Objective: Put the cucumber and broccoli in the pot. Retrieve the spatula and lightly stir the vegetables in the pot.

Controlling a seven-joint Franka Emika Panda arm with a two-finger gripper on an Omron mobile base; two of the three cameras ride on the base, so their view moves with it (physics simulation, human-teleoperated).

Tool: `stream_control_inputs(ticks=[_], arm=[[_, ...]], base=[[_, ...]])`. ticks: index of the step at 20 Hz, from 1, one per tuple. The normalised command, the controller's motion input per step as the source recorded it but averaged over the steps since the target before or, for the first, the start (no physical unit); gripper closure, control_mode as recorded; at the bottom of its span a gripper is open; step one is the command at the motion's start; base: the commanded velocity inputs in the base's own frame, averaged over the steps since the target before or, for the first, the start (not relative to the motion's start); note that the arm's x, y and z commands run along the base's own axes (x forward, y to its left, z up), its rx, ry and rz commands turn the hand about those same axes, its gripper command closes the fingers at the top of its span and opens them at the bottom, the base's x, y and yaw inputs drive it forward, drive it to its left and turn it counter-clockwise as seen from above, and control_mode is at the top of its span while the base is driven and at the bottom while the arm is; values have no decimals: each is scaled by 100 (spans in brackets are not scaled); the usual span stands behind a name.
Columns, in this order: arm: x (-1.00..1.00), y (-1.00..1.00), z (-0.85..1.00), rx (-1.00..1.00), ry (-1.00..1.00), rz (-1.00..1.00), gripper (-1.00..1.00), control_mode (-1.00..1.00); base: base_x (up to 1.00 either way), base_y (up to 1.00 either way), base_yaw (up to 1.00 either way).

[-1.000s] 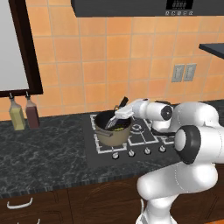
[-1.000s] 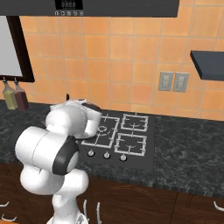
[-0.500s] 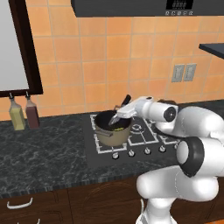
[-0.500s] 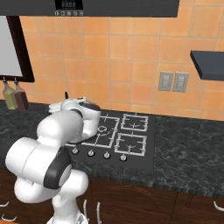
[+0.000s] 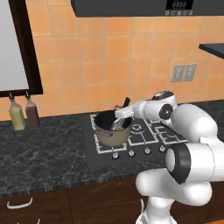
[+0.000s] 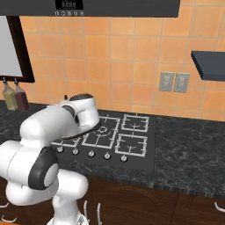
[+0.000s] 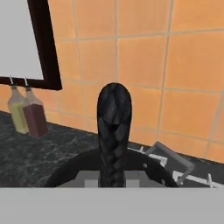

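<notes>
The tan pot [image 5: 112, 133] stands on the front left burner of the cooktop [image 5: 148, 133]. My gripper [image 5: 123, 113] hangs over its right rim, shut on the spatula [image 5: 118, 124]. The spatula's silver head dips inside the pot and its thin black handle [image 5: 127, 102] sticks up and back toward the wall. In the hand view the black handle [image 7: 113, 131] rises straight up the middle, with the pot's dark rim [image 7: 148, 165] curving below it. The vegetables lie inside the pot. In the right base view my own arm covers the pot.
Two bottles [image 5: 17, 116] [image 5: 32, 114] stand on the dark counter against the tiled wall to the left, under a dark-framed window. A range hood [image 5: 144, 6] hangs above. Wall outlets [image 5: 183, 72] and a dark shelf [image 6: 208, 65] lie to the right. Bare burners [image 6: 132, 143] lie to the pot's right.
The gripper with the spatula has shifted slightly over the pot, and the arm's elbow has swung round. The pot has stayed in place.
</notes>
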Motion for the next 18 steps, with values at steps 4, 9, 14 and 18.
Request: stream_control_inputs(ticks=[4, 9, 14, 18], arm=[[0, 0, 62, 0, 26, -8, 100, -100], [-1, 1, 15, 0, 16, -4, 100, -100], [7, 4, -38, 3, 13, 0, 100, -100], [20, 16, -55, 13, 8, 0, 100, -100]], base=[[0, 0, 0], [0, 0, 0], [0, 0, 0], [0, 0, 0]])
